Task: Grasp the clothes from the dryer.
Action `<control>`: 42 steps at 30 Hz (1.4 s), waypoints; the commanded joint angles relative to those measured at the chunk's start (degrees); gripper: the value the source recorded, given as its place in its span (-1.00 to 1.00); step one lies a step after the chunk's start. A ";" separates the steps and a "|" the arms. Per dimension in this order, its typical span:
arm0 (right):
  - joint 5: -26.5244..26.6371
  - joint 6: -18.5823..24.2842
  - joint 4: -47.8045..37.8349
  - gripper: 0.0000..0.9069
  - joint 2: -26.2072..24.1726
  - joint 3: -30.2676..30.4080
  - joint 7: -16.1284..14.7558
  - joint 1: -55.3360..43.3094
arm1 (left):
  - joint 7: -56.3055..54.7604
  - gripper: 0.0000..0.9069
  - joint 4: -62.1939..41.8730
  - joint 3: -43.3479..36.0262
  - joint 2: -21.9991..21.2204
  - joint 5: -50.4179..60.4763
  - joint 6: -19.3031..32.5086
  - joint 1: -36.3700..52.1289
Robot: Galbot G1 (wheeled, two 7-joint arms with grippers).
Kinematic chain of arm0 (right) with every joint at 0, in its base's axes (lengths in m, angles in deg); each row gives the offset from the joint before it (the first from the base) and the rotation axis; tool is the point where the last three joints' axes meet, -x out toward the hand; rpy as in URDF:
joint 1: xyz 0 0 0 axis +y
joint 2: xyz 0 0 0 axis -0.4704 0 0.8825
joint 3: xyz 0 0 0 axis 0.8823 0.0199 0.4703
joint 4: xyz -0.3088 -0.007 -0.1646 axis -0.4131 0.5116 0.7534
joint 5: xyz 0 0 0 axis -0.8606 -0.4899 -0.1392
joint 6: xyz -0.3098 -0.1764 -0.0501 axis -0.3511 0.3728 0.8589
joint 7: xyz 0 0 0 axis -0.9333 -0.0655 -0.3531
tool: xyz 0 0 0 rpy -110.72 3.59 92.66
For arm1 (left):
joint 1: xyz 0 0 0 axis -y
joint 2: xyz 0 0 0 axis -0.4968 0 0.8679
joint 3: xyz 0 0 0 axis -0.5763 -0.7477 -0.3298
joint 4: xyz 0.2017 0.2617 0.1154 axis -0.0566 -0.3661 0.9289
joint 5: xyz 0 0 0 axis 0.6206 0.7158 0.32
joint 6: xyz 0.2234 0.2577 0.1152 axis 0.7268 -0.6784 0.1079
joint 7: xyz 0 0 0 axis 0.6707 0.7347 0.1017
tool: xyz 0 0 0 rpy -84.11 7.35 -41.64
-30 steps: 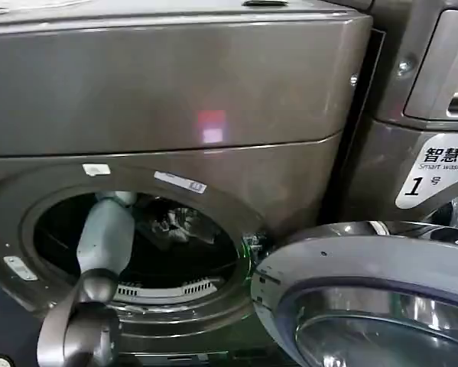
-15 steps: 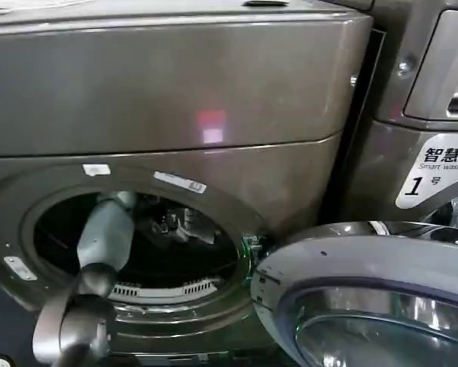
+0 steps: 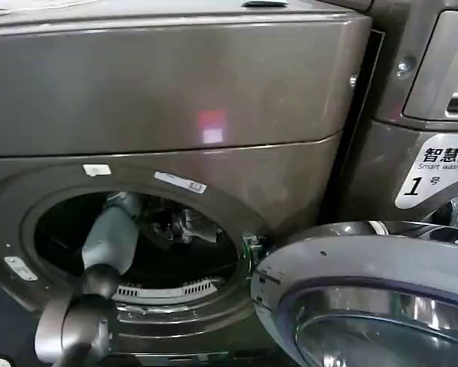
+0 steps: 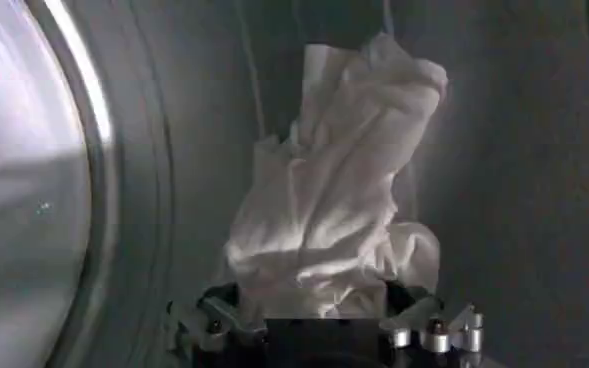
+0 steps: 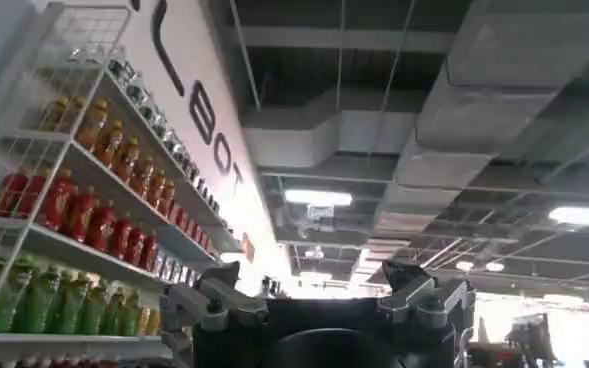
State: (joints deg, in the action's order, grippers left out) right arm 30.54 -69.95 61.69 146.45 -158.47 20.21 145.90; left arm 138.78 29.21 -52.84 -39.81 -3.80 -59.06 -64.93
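Lower left of head view, inside dryer [image 3: 175, 84] porthole, left gripper [image 4: 319, 322] open at white clothes [image 4: 334, 190]; right gripper [image 5: 319, 300] raised toward ceiling, released.

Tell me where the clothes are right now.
The clothes are inside the dryer drum, lying at the open fingers of the left gripper, which reaches in through the round porthole at the lower left of the head view.

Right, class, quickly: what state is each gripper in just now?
Left gripper: inside the dryer, open at the clothes.
Right gripper: open, holding nothing, pointed at the ceiling.
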 commanded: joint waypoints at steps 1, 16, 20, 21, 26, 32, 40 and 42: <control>0.01 0.03 0.09 1.00 0.03 0.03 0.03 0.02 | 1.38 -1.00 -0.46 0.04 -0.05 -0.60 0.35 -0.08; 2.45 -1.41 2.27 1.00 0.47 1.04 -0.90 -0.84 | -14.86 -1.00 13.78 0.60 -0.28 -22.64 -3.52 -6.43; 2.19 -2.20 3.27 1.00 0.98 1.56 -1.01 -0.91 | -34.39 -1.00 15.06 -0.65 -1.58 -26.93 -7.34 -7.36; 2.20 -2.20 3.30 1.00 1.01 1.58 -0.99 -0.92 | -35.98 -1.00 15.70 -0.71 -1.68 -28.65 -7.57 -7.55; 2.20 -2.28 4.45 1.00 1.45 1.79 -1.09 -0.44 | -48.52 -1.00 25.70 -0.65 -3.93 -44.42 -16.47 -12.35; 2.64 -2.43 6.26 1.00 2.28 1.60 -1.63 0.50 | -58.40 -1.00 31.24 -0.85 -4.62 -57.19 -21.08 -16.30; 4.72 0.78 7.22 1.00 3.14 1.87 -2.13 1.05 | -64.01 -1.00 37.81 -0.81 -5.71 -63.66 -25.61 -19.76; 4.77 0.83 7.23 1.00 3.25 1.76 -2.12 1.60 | -64.71 -1.00 37.71 -0.70 -5.81 -63.92 -25.70 -19.77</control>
State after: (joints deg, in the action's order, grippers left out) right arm 34.24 -70.54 67.68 149.29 -156.65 18.34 146.61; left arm 86.08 59.36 -53.58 -44.88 -56.07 -79.18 -81.15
